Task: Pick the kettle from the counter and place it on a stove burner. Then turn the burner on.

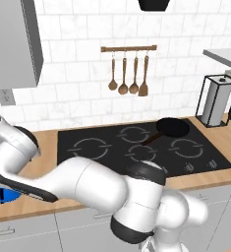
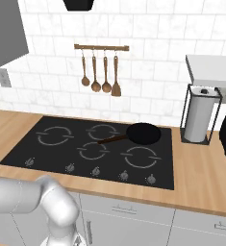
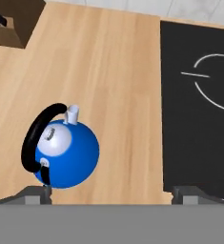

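On the counter [image 3: 113, 71], pale wood with fine straight grain, sits the kettle [image 3: 66, 152] — a glossy blue rounded body with a black arched handle and a short silver spout, left of the cooktop [image 3: 194, 119]. From the left base camera a sliver of blue kettle [image 1: 6, 195] shows under the white arm. Gripper [image 3: 113, 193] open, its dark tips wide apart; the left tip is well above the kettle. Matte black pan [image 2: 142, 133] rests on flat black glass with thin grey rings — the widest burner [image 2: 54, 136] is bare

You see the blue kettle [image 3: 66, 155] upright on the wooden counter [image 3: 113, 71], left of the stove burner [image 3: 213, 86].
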### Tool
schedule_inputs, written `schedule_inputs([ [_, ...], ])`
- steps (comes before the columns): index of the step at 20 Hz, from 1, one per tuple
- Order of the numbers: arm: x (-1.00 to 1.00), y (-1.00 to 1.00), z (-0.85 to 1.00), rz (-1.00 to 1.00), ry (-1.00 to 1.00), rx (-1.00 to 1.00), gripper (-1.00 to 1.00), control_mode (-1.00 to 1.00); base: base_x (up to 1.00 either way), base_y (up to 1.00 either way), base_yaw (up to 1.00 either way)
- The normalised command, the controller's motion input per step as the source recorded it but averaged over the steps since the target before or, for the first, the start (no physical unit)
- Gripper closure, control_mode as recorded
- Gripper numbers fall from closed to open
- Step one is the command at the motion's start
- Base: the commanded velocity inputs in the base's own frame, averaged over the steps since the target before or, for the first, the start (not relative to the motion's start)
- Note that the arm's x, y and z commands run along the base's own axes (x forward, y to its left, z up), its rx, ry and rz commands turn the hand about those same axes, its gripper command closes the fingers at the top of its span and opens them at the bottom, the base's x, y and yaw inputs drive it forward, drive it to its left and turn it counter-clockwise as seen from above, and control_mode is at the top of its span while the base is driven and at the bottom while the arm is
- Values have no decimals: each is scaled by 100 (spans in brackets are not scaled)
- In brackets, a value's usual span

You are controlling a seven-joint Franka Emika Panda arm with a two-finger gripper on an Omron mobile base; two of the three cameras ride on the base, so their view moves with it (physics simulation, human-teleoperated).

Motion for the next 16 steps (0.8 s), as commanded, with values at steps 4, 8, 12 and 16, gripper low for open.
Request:
schedule_inputs([
  [4, 14, 21, -39, 0, 1, 5, -100, -100, 0, 0, 0],
  [8, 27, 36, -32, 0, 0, 2, -100, -100, 0, 0, 0],
  [12, 20, 49, -12, 0, 0, 0, -100, -100, 0, 0, 0],
  [16, 16, 54, -25, 0, 0, 0, -100, -100, 0, 0, 0],
])
